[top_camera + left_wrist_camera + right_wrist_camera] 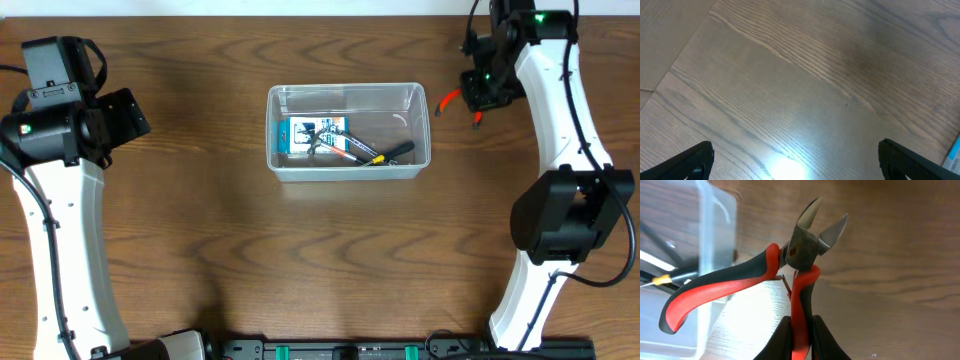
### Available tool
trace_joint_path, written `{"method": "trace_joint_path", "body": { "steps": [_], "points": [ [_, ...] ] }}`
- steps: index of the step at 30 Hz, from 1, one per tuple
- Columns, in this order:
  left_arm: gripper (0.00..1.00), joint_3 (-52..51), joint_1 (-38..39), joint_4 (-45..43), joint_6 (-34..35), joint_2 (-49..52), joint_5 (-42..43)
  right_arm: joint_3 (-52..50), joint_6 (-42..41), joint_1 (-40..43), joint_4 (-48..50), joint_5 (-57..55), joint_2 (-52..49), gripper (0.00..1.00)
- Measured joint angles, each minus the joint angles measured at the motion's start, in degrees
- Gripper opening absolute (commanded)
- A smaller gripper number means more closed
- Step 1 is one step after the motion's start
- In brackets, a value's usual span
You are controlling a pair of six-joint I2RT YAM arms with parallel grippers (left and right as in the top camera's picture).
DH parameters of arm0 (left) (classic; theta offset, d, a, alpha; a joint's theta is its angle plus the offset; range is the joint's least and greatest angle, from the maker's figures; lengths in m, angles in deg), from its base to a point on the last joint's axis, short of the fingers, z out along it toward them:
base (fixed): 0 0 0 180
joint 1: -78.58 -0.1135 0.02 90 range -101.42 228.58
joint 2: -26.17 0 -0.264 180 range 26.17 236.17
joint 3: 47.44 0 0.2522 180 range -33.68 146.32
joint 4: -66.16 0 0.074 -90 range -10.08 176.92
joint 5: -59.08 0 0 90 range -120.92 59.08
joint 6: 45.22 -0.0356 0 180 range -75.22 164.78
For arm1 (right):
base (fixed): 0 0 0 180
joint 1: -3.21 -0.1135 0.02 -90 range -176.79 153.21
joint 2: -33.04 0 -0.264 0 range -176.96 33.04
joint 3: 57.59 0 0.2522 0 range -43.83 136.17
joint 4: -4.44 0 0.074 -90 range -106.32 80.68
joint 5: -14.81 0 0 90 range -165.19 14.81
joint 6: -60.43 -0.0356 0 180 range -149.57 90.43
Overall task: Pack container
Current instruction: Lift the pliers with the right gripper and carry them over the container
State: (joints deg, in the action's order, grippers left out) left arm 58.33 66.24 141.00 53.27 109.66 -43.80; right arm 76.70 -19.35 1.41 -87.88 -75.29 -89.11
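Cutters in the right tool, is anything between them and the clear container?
Nothing visible. The right tool holds the cutters just outside the right wall of the container, only bare table between. The container has no lid; a printed box and hand tools already lie inside.

Just a greyish-brown wood-grain table [200,260] filling pretty much everything, with a bright glare spot [785,167] on it and a pale strip [250,5] along the far edge.

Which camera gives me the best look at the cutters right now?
Right wrist: the red-and-black cutters fill the frame, blades apart, one handle pinched in the right gripper. Overhead shows only red handle tips just right of the container. Left wrist shows none of them.
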Motion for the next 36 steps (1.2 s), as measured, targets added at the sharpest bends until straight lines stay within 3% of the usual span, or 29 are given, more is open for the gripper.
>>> {"method": "trace_joint_path", "body": {
  "steps": [6, 20, 36],
  "points": [
    [0.98, 0.0, 0.0, 0.0, 0.0, 0.0, 0.0, 2.9, 0.4, -2.8, -0.8, -0.4, 0.0, 0.01],
    [0.98, 0.0, 0.0, 0.0, 0.0, 0.0, 0.0, 3.1, 4.7, -17.9, 0.0, 0.8, 0.0, 0.03],
    [0.98, 0.0, 0.0, 0.0, 0.0, 0.0, 0.0, 0.0, 8.9, -19.2, 4.5, 3.6, -0.1, 0.05]
  ]
}}
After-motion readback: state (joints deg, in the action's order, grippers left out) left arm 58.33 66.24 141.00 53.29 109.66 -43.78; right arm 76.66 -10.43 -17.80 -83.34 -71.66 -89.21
